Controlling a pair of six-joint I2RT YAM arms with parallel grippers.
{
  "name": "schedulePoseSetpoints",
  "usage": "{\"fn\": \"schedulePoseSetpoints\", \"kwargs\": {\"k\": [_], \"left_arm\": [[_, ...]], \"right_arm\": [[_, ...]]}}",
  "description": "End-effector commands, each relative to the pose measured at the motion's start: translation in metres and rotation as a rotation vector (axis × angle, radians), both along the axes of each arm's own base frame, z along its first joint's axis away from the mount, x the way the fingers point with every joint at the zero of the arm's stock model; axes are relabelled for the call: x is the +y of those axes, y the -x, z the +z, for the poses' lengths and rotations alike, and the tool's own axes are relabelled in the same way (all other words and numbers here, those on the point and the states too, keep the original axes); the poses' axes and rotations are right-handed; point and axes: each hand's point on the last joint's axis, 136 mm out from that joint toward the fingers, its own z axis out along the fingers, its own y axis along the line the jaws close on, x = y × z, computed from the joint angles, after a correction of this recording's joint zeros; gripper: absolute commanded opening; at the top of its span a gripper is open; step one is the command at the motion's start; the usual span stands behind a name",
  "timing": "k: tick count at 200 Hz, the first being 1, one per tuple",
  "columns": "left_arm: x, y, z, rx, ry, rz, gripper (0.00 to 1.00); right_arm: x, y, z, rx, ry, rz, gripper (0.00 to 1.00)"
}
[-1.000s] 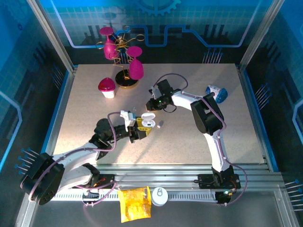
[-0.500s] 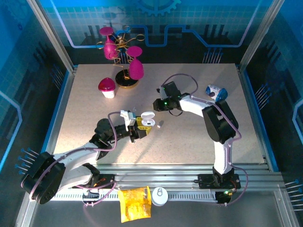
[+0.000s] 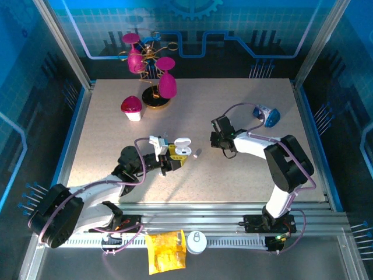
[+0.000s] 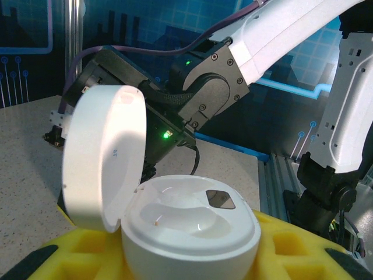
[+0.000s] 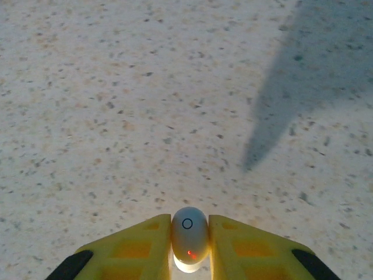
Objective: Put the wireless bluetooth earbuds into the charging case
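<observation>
White earbud (image 5: 189, 236) tight in right tool (image 5: 189, 223); open charging case (image 4: 192, 224) tight in left tool (image 3: 173, 156).

Dim blue surroundings, bright table (image 3: 233, 175), hard shadows, sheen on charging case (image 4: 192, 233)

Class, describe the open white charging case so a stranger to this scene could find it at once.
On the speckled beige table, follow the left arm to its yellow-fingered tool near the middle. Clamped there is the glossy white rounded plastic charging case, far bigger than the tiny pale earbud beside it, with its hinged lid flipped up.
</observation>
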Motion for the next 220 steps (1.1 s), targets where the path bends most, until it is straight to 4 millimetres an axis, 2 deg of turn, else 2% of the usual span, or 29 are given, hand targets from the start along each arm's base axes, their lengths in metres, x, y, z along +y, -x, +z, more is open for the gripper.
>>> {"fn": "schedulePoseSetpoints", "kwargs": {"k": [1, 122, 220], "left_arm": [[0.001, -0.001, 0.011, -0.032, 0.035, -0.001, 0.28], [-0.003, -0.003, 0.014, -0.030, 0.032, -0.021, 0.28], [-0.004, -0.003, 0.012, -0.028, 0.032, -0.026, 0.29]], "right_arm": [[-0.013, 0.001, 0.004, -0.028, 0.012, -0.098, 0.21], [-0.004, 0.006, -0.011, 0.011, 0.011, -0.059, 0.22], [-0.002, 0.004, -0.019, 0.087, -0.025, 0.045, 0.31]]}}
